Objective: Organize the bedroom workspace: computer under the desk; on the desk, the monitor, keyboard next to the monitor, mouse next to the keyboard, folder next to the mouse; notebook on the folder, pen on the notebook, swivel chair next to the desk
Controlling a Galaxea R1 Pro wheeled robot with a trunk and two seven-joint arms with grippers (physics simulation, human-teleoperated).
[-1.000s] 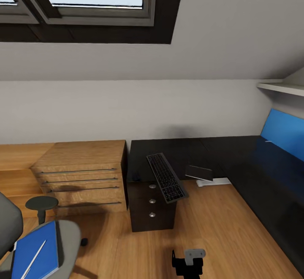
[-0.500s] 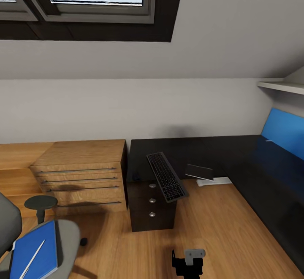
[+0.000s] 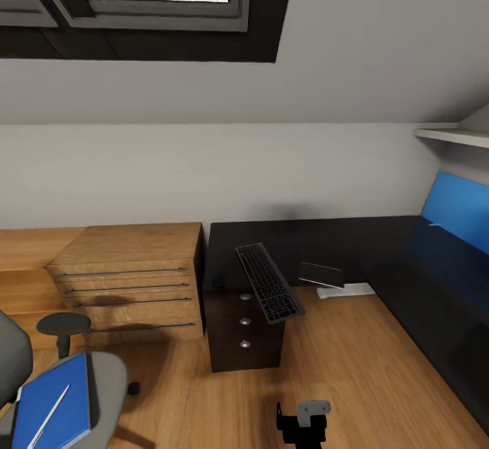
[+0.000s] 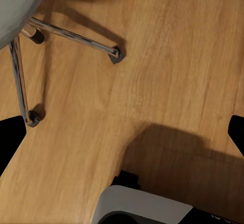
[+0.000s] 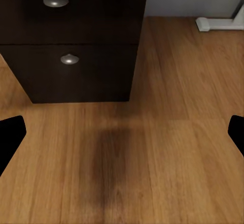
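Note:
The black L-shaped desk (image 3: pixel 353 242) runs along the wall and down the right side. The keyboard (image 3: pixel 268 282) lies at an angle on its near edge, overhanging the dark drawer unit (image 3: pixel 244 330). At lower left the grey swivel chair (image 3: pixel 109 374) carries the blue folder (image 3: pixel 64 398) with the white pen (image 3: pixel 51 414) on top. Its metal star base (image 4: pixel 20 76) stands on the floor close to my open left gripper (image 4: pixel 122 135). My right gripper (image 5: pixel 122 132) is open above bare floor, facing the drawer unit (image 5: pixel 71 56). The mouse is on the desk, left of the keyboard. Monitor and computer are out of view.
A light wooden drawer chest (image 3: pixel 132 279) stands left of the desk. A dark flat slab (image 3: pixel 320 274) sits by the white desk leg (image 3: pixel 343 291). A blue panel (image 3: pixel 462 218) rises at the desk's far right under a shelf (image 3: pixel 455 138). Wooden floor (image 3: pixel 353 374) lies open ahead.
The whole head view has drifted slightly, so the chair sits a little higher and further left in the picture. Nothing on the desk or chair has moved.

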